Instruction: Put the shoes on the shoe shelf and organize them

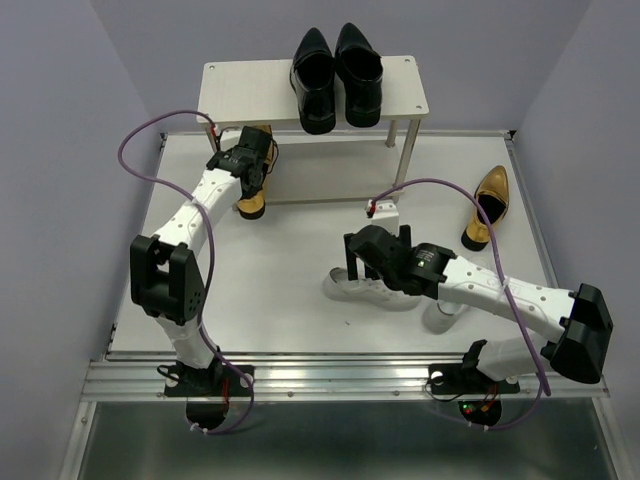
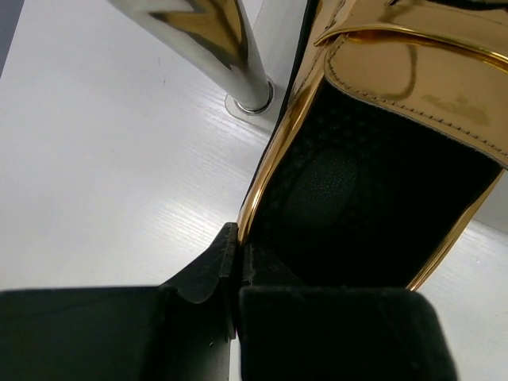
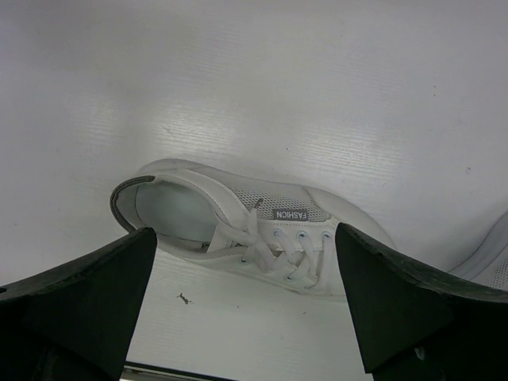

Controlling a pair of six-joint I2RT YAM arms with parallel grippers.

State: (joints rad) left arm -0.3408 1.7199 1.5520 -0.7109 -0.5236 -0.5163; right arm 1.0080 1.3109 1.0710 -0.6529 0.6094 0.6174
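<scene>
A: "Two black dress shoes (image 1: 357, 70) sit paired on the top board of the shoe shelf (image 1: 240, 90). Why does the left arm carry its gold loafer (image 1: 250, 202) so low?"

B: "The left fingers (image 2: 119, 333) pinch the rim of its opening, likely aiming under that board. The shelf's silver leg (image 2: 238, 71) stands just beside it, though."

A: "And the right?"

B: "The right fingers (image 3: 71, 309) hang spread above a white sneaker (image 3: 238, 226) on the surface (image 1: 280, 270). The other gold loafer (image 1: 488, 208) lies well apart."
</scene>
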